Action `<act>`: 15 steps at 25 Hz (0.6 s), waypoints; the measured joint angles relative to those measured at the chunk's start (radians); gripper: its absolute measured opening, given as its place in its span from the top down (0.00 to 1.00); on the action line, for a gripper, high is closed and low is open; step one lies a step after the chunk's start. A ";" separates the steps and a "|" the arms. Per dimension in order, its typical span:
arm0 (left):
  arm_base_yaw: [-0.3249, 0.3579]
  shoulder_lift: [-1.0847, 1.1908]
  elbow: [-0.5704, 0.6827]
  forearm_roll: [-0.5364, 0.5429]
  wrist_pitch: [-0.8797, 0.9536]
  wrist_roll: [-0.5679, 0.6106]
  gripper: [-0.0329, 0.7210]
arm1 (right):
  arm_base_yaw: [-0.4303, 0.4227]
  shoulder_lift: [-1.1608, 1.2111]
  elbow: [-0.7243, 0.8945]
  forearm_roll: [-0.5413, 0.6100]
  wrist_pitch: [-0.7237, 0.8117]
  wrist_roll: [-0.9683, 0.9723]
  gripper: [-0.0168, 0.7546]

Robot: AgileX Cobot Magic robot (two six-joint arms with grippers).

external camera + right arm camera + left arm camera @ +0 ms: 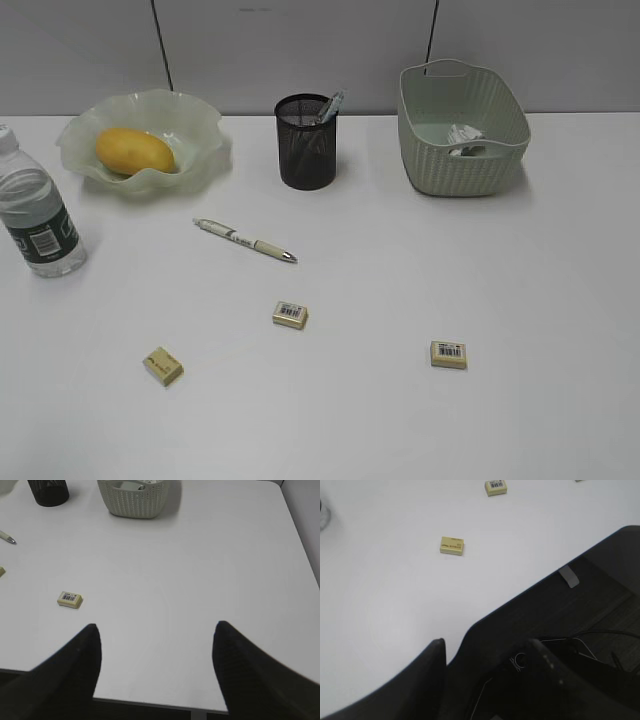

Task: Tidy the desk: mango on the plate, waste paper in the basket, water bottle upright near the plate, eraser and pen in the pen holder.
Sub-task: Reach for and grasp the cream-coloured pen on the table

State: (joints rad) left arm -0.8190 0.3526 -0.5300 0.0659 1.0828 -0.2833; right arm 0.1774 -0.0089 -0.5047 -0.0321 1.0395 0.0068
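The mango (133,150) lies on the ruffled plate (205,125). The water bottle (38,212) stands upright left of the plate. The waste paper (465,138) is in the basket (430,165). A pen (245,240) lies on the desk (400,260) in front of the pen holder (307,142). Three erasers lie on the desk: middle (290,314), left (163,366), right (448,354). My left gripper (487,652) is open and empty at the desk's front edge, near the left eraser (452,545). My right gripper (156,630) is open and empty, right of an eraser (70,599).
A pen (330,105) stands in the pen holder. The basket (134,497) and pen holder (48,491) show at the top of the right wrist view. Neither arm shows in the exterior view. The desk's front edge (150,702) lies under the right gripper.
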 joint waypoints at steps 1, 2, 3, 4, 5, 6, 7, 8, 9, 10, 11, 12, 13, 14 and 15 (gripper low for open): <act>0.000 -0.001 0.000 0.000 -0.002 0.004 0.44 | 0.000 0.000 0.000 0.000 0.000 0.000 0.27; 0.000 -0.001 0.000 -0.001 -0.003 0.015 0.44 | 0.000 0.000 0.000 0.000 0.000 0.000 0.27; 0.000 -0.001 0.000 -0.006 -0.006 0.034 0.44 | 0.000 0.000 0.000 0.000 0.000 0.000 0.27; 0.000 -0.001 0.000 -0.016 -0.008 0.059 0.44 | 0.000 0.000 0.000 0.000 0.000 0.000 0.27; 0.000 -0.001 0.000 -0.030 -0.009 0.092 0.44 | 0.000 0.000 0.000 0.000 0.000 0.000 0.27; 0.000 -0.001 0.000 -0.046 -0.009 0.128 0.44 | 0.000 0.000 0.000 0.000 0.000 0.000 0.27; 0.000 -0.001 0.000 -0.060 -0.009 0.156 0.44 | 0.000 0.000 0.000 0.000 0.000 0.000 0.27; 0.000 -0.001 0.000 -0.066 -0.009 0.170 0.44 | 0.000 0.000 0.000 0.000 0.000 0.000 0.27; 0.000 -0.001 0.000 -0.066 -0.010 0.180 0.44 | 0.000 0.000 0.000 0.000 0.000 0.000 0.27; 0.000 -0.001 0.000 -0.066 -0.010 0.188 0.44 | 0.000 0.000 0.000 0.000 0.000 0.000 0.27; 0.000 -0.001 0.000 -0.072 -0.011 0.190 0.44 | 0.000 0.000 0.000 0.000 0.000 0.000 0.26; 0.000 -0.001 0.000 -0.073 -0.012 0.191 0.44 | 0.000 0.000 0.000 0.000 0.001 0.000 0.26; 0.000 -0.001 0.000 -0.074 -0.013 0.193 0.44 | 0.000 0.000 0.000 0.000 0.001 0.000 0.26; 0.000 -0.001 0.000 -0.075 -0.013 0.194 0.44 | 0.000 0.000 0.000 0.000 0.001 0.000 0.26; 0.000 -0.004 0.000 -0.076 -0.013 0.194 0.44 | 0.000 0.000 0.000 0.000 0.001 0.000 0.26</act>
State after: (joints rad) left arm -0.8190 0.3488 -0.5300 -0.0103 1.0694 -0.0892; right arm 0.1774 -0.0089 -0.5047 -0.0321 1.0405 0.0068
